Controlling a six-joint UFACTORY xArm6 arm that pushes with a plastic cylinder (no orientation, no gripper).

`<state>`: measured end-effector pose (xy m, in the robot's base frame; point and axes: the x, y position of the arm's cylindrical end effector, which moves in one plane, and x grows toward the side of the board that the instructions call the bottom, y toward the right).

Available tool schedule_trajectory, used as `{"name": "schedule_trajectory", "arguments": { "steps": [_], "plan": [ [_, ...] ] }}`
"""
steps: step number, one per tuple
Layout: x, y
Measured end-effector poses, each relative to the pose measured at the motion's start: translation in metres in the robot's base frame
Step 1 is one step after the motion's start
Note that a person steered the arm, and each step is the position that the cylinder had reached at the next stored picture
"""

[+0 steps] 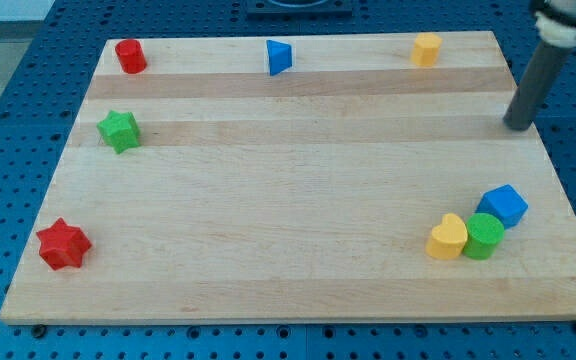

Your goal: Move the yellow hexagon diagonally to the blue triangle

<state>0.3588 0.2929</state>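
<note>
No gripper on this rig, just the rod, so nothing to report as spread or pinched. My tip (518,127) sits near the desk's right edge, upper part, well apart from every block.

Yellow hexagon (426,49) is at the top edge, toward the top-right corner. Blue triangle (279,57) is also on the top edge, around the middle, well apart from the hexagon.

Risks, as I judge them:
- Hexagon is close to the top edge. A push with any upward component could run it off the desk (268,230).
- Tip is below and right of the hexagon. An off-centre contact would probably spin it or let it slip sideways.
- Overshoot would knock the triangle out of place, maybe off the edge too.
- Yellow heart (448,238) near the bottom-right corner, touching the green cylinder (484,236), is a wrong-target trap.
</note>
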Motion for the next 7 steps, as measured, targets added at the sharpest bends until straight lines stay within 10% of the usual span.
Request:
{"name": "schedule_trajectory", "arguments": {
  "steps": [2, 7],
  "plan": [
    [-0.138, 0.024],
    [-0.129, -0.132]
  ]
}}
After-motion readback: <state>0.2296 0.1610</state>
